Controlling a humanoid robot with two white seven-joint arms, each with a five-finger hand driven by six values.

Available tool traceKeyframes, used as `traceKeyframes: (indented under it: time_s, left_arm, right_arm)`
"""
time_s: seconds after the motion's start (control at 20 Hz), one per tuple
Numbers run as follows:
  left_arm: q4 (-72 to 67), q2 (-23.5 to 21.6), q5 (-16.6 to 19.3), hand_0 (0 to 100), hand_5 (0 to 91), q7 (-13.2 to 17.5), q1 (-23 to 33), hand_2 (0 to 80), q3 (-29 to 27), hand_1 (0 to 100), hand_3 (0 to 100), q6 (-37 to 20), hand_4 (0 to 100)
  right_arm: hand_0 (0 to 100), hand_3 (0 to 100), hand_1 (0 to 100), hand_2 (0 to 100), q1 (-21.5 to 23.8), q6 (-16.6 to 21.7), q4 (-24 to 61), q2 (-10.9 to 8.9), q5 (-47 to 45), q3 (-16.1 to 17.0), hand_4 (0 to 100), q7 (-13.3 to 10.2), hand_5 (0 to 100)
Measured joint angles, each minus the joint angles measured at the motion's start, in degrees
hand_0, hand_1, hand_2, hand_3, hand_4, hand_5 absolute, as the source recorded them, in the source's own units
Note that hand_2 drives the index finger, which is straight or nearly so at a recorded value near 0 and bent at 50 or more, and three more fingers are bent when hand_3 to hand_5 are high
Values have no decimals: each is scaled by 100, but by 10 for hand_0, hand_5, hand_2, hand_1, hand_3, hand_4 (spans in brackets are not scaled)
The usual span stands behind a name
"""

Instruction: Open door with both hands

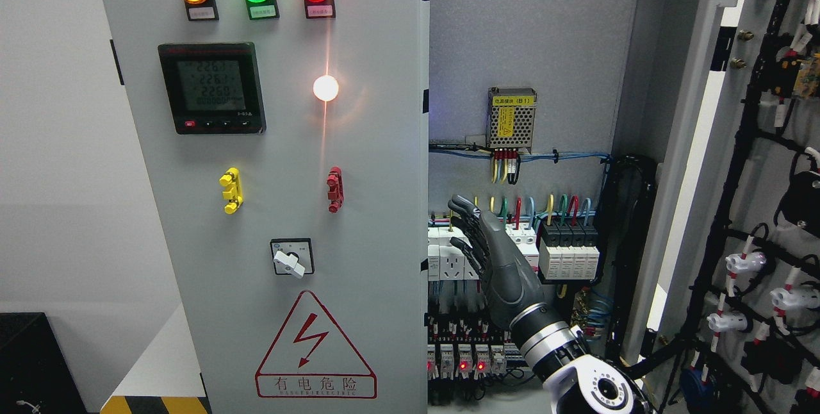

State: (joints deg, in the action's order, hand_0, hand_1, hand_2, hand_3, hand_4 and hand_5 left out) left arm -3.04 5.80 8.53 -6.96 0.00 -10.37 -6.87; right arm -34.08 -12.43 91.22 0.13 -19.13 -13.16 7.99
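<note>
The grey left cabinet door (359, 209) stands closed, its free edge running down the middle of the view. It carries three lit lamps, a digital meter (211, 88), a yellow handle (231, 190), a red handle (334, 189) and a rotary switch (292, 258). The right door (762, 209) is swung wide open at the picture's right, wiring on its inner face. My right hand (477, 238) comes up from the lower right with fingers extended and relaxed. It is raised in front of the open compartment, just right of the left door's edge, holding nothing. The left arm is out of view.
Inside the cabinet are a perforated power supply (511, 118), rows of breakers and terminal blocks (567, 252) with coloured wires, and red indicator lights low down. A black box (29, 363) stands at the lower left beside a yellow-black striped floor marking.
</note>
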Motion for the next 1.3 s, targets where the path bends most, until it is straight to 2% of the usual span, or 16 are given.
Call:
traceKeyframes:
  time_s: [0.55,1.05,1.3]
  left_arm:
    - [1,0,0,0,0,0,0,0,0,0,0,0,0]
    - [1,0,0,0,0,0,0,0,0,0,0,0,0]
    - [2,0,0,0,0,0,0,0,0,0,0,0,0]
  right_arm:
    - [190,0,0,0,-138,-31,-209,-8,-249,25,0,252,0]
    - [191,0,0,0,-288,-246,-352,-191,-366,41,0,554,0]
    - [191,0,0,0,-348,-266,-424,-267,-385,50,0,611,0]
